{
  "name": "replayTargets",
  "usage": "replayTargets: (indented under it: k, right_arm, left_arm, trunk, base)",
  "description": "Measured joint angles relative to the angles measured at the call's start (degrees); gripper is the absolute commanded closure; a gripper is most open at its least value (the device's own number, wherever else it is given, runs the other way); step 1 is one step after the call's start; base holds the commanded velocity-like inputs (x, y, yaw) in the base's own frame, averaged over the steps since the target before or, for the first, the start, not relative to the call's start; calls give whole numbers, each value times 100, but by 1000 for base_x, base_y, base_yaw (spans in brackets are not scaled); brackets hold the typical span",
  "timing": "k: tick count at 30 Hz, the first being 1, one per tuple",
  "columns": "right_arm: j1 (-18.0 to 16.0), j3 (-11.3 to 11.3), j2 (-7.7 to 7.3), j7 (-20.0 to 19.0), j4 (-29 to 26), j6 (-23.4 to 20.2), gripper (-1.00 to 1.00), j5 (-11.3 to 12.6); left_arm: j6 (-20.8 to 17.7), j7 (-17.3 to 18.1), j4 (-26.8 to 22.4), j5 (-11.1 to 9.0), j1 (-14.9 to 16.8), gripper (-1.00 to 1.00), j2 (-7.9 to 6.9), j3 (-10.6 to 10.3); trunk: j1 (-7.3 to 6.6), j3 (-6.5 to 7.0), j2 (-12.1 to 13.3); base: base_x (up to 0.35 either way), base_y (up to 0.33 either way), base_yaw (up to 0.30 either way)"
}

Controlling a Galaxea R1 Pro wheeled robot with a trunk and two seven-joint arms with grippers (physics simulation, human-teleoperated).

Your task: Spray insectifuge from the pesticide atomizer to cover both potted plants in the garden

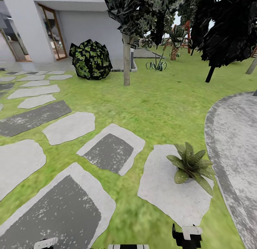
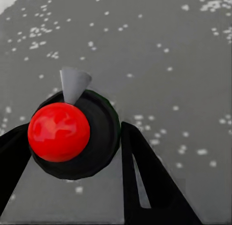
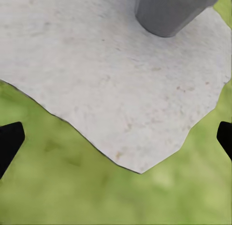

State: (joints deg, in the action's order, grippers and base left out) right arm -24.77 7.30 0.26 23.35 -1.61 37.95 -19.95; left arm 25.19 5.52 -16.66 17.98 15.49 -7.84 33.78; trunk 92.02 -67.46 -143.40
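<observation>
Green lawn spreads ahead, one of the potted plants sits at my one o'clock, my left hand seems to grip the pesticide atomizer, my right hand is wide, and I think the spraying is all left to do.

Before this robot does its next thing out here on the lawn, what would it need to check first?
1. Sprayer held: ok, the pesticide atomizer sits between the left gripper fingers.
2. Nozzle aimed at a plant: cannot tell.
3. Target found: ok, a potted plant stands on a pale slab ahead, to the right.
4. Second plant found: cannot tell; a distant rosette across the lawn might be it.
5. Right gripper free: ok, open above that slab, near the grey pot.
</observation>
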Motion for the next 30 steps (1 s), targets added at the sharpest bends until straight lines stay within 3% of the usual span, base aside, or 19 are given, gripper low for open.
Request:
replayTargets:
  k: [30]
  right_arm:
    - [0,0,0,1,4,0,-100,0]
  left_arm:
    - [-7,-2,0,1,0,100,9,0]
  trunk:
    - [0,-115,0]
  base:
    - [0,0,270]
